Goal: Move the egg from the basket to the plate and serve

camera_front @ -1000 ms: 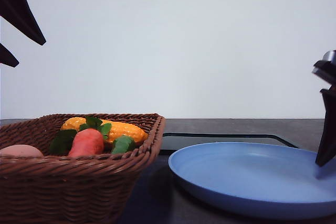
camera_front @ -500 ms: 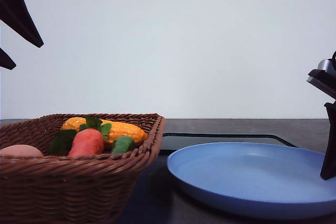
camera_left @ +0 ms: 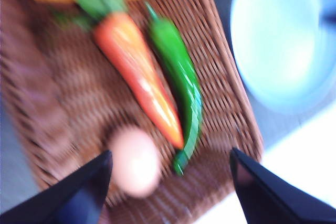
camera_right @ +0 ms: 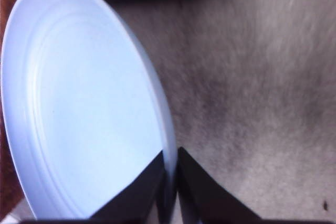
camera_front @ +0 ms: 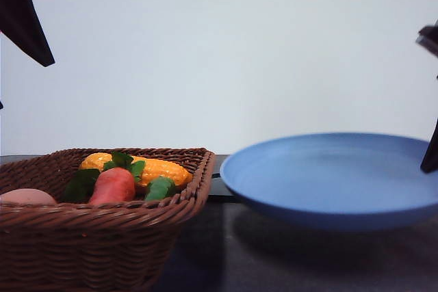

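Hovering above the basket [camera_left: 231, 103], the left end effector [camera_left: 170, 182] has its fingers spread wide and empty. In the left wrist view the egg [camera_left: 135, 161] lies on the wicker floor just ahead of the gap, closer to one finger than the other; its long axis is hard to call through the blur.

Beside the egg lie a carrot [camera_left: 137, 77] and a green chili pepper [camera_left: 178, 82], side by side, their tips ending just beside it. An ear of corn [camera_front: 154, 167] sits further back in the basket.

In the front view the egg [camera_front: 26, 197] peeks over the braided rim at the basket's left end, so the left arm is clearly the nearer one.

The right end effector [camera_right: 169, 182] is clamped on the rim of the blue plate [camera_right: 84, 98]. In the front view the plate [camera_front: 328, 176] hangs above the dark worktop [camera_front: 308, 264] with a shadow beneath it, held roughly level, just right of the basket [camera_front: 102, 244]. Nothing lies on the plate.

Judgement: egg not yet picked. The next move calls for the left end effector to centre over the egg and descend; the carrot tip is close enough to get nudged.
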Controlling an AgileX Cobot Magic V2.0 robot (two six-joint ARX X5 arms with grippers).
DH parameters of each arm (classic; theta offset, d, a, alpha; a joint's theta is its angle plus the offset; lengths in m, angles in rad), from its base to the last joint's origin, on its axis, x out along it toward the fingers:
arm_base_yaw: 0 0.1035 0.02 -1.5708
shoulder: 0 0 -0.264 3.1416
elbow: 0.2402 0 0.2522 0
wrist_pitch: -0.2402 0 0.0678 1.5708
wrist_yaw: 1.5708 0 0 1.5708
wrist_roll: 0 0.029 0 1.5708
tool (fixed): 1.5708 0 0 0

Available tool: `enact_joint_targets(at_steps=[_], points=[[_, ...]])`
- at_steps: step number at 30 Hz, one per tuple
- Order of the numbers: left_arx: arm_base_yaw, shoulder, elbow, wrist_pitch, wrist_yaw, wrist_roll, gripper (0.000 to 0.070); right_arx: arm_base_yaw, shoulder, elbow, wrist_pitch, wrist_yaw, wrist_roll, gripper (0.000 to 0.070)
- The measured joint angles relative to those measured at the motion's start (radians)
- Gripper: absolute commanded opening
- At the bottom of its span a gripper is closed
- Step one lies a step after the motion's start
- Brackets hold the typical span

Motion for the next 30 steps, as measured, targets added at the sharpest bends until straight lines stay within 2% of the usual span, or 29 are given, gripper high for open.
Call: enact_joint_targets(at_steps=[8, 12, 16, 20, 30], points=[[-0.200, 0.041, 0.011, -0.020, -0.173, -0.048, 0.0455, -0.001, -0.079, 0.000, -0.003, 0.026, 0.025, 0.0000], [-0.263, 0.106, 0.016, -0.014, -0.265, -0.063, 0.0455, -0.001, -0.094, 0.000, -0.003, 0.025, 0.039, 0.0000], [-0.288, 0.189, 0.016, -0.015, -0.324, -0.071, 0.0455, -0.001, -0.097, 0.000, -0.006, 0.025, 0.042, 0.0000], [-0.290, 0.278, 0.016, 0.001, -0.344, -0.071, 0.0455, -0.001, -0.097, 0.000, -0.011, 0.025, 0.043, 0.0000], [-0.290, 0.417, 0.016, 0.045, -0.347, -0.071, 0.0447, -0.001, -0.097, 0.000, -0.011, 0.025, 0.044, 0.0000]])
